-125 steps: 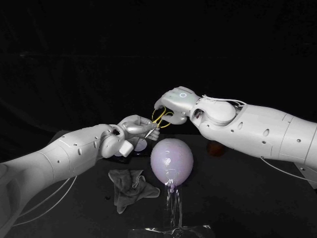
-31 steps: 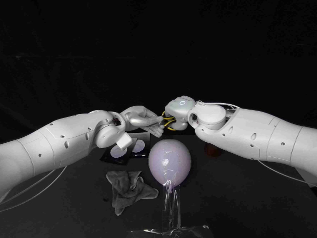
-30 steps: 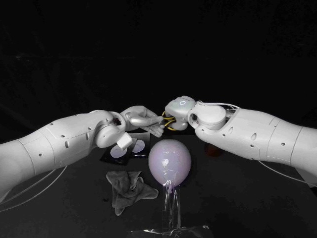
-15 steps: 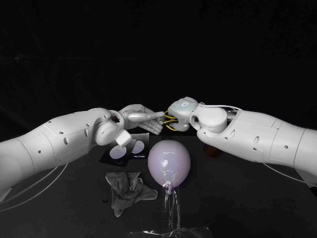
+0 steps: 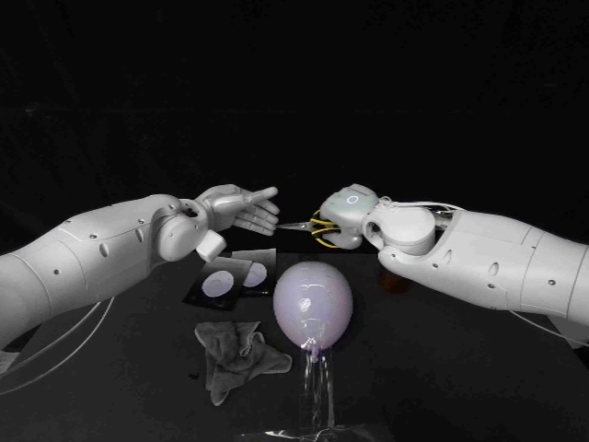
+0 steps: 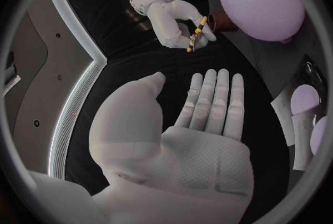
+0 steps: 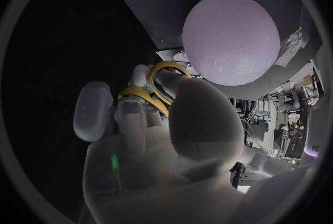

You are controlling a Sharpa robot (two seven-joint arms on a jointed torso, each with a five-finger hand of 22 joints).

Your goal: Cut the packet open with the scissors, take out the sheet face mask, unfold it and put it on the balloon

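The packet (image 5: 225, 281) lay flat on the table (image 5: 441, 368), just left of the balloon (image 5: 312, 300), and neither hand had it. Your left hand (image 5: 239, 208) hung above its far side with the fingers straight and apart, holding nothing. Your right hand (image 5: 352, 214) gripped the scissors (image 5: 316, 227) through their yellow loops. The blades pointed left at the open left palm, with a gap between tip and palm. I could not tell whether the packet had been cut.

The main danger I saw was the blades. They hung above the far end of the balloon, so lowering that hand carelessly could have brought a tip onto its skin and burst it. Closing the two hands together could also have driven the tip into your left palm.

The packet was a second worry. It was thin and lay flat, so your fingers could have slid over it and pushed it under the balloon or nudged the balloon off its spot.

A crumpled grey cloth (image 5: 237, 354) lay near the packet, on its near side. A low reach might have snagged that instead.
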